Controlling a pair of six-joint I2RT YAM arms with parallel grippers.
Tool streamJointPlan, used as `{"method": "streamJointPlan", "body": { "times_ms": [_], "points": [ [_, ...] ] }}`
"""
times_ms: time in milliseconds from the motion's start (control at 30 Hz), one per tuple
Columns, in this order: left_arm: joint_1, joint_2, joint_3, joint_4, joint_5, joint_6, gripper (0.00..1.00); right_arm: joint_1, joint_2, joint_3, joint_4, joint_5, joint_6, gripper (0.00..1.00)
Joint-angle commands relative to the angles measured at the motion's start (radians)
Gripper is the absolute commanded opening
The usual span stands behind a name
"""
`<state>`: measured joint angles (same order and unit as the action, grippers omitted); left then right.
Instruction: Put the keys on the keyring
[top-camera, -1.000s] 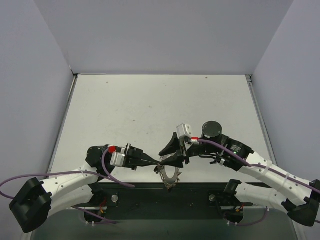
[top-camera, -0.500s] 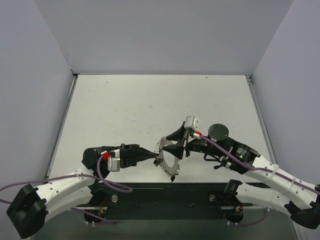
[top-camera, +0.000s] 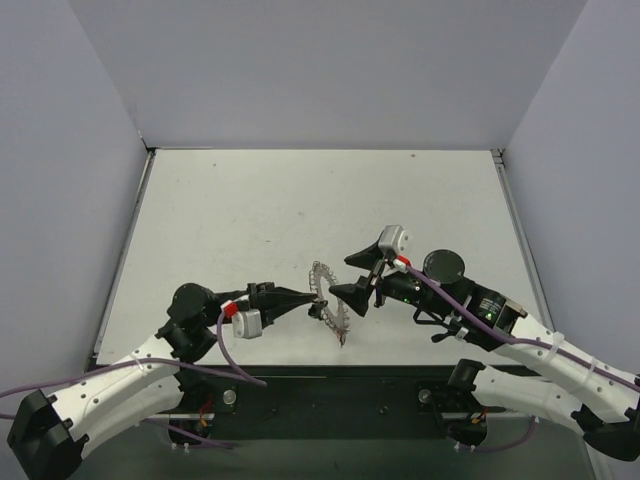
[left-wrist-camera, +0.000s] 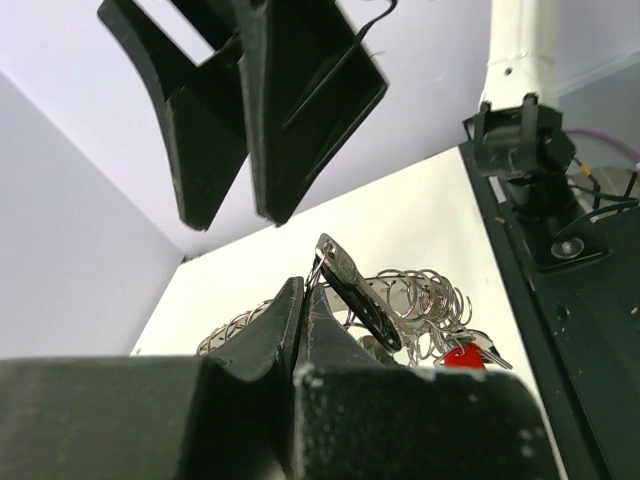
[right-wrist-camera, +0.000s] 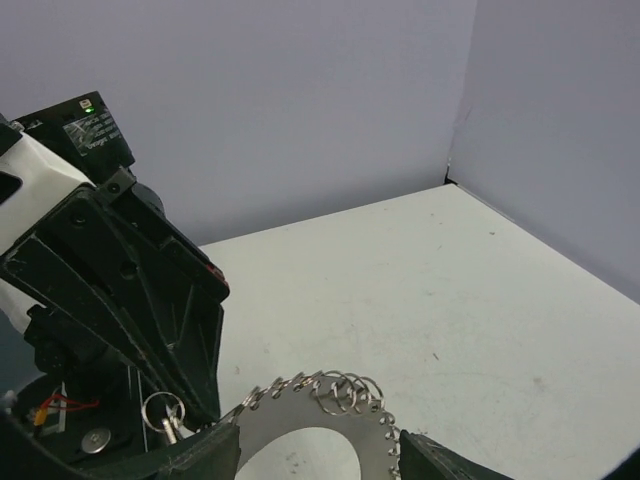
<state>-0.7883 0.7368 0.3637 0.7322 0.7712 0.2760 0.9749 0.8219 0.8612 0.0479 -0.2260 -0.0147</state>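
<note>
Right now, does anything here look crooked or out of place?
Only the keyring: instead of lying flat on the table, it stands tilted on edge, pinched at its rim by the left gripper alone. The right gripper stands open beside it, not gripping. Nothing looks spilled or broken.

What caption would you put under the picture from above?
Left gripper pinches the keyring by its edge; right gripper stands open next to it.
</note>
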Motion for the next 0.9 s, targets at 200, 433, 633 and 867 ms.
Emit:
{"method": "streamJointPlan", "body": {
  "times_ms": [200,433,633,867],
  "points": [
    [-0.002,-0.050,0.170,-0.354,-0.197,0.172,0.00,-0.007,0.059,0.053,-0.014,-0.252,-0.036,0.66],
    [-0.003,-0.040,0.228,-0.482,-0.245,0.210,0.00,-0.005,0.114,0.068,-0.014,-0.270,-0.050,0.61],
    [-0.014,-0.039,0.247,-0.524,-0.248,0.232,0.00,-0.007,0.161,0.084,0.006,-0.233,-0.056,0.51],
    [-0.022,-0.051,0.238,-0.514,-0.239,0.241,0.00,-0.021,0.183,0.076,0.047,-0.243,-0.065,0.48]
  ]
}}
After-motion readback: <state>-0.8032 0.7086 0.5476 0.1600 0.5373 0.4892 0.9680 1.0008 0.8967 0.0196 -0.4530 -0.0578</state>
